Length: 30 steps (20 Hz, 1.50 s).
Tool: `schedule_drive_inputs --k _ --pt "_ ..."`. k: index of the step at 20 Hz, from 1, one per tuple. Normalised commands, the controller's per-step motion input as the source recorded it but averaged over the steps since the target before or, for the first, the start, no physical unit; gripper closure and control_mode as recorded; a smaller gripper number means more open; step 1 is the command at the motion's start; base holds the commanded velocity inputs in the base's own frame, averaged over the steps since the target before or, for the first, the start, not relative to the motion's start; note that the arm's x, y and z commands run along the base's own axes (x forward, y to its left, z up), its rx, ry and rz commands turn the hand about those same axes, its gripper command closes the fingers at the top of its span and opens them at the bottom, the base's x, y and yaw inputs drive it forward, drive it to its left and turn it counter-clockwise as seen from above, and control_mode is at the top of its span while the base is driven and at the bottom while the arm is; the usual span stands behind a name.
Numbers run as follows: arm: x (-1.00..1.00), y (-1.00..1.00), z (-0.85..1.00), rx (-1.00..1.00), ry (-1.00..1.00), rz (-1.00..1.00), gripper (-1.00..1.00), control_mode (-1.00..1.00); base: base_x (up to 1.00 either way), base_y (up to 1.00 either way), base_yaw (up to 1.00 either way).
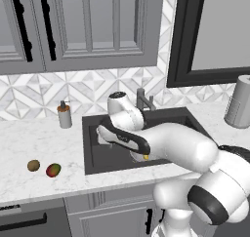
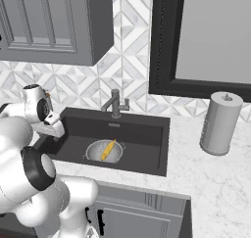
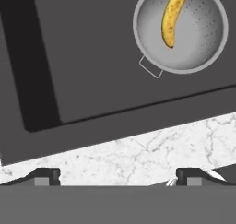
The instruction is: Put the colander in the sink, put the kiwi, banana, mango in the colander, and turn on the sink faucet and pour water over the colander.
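We note the gripper (image 3: pixel 117 176) spread wide, empty, above the sink's (image 3: pixel 92 71) near edge; banana (image 3: pixel 173 15) lies in colander (image 3: pixel 209 52).

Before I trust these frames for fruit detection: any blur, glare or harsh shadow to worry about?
Left base view: soft and low-detail, kiwi and mango small but distinct, no glare. Right base view: even light, banana clear in the colander. Hand view: sharp, mild sheen on the colander wall, no harsh shadow.
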Motion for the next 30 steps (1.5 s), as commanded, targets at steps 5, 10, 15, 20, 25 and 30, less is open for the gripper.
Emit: schedule_drive_inputs --k 5,10,15,20,25,30 --pt "-0.03 0.62 -0.09 0.0 0.1 0.07 -1.0 -1.0 0.0 0.0 0.0" --pt "0.1 0.8 -0.3 0.0 0.06 0.07 -1.0 -1.0 0.0 0.0 0.0" --pt "0.23 0.91 -0.22 0.0 0.15 0.03 -1.0 -1.0 0.0 0.0 0.0" --pt "0.26 0.62 -0.04 0.0 0.06 -0.02 -1.0 -1.0 0.0 0.0 0.0" --pt "0.23 0.53 -0.01 0.0 0.01 -0.08 -1.0 -1.0 0.0 0.0 0.0" --pt "0.04 0.59 -0.08 0.0 0.0 -0.12 -1.0 -1.0 0.0 0.0 0.0"
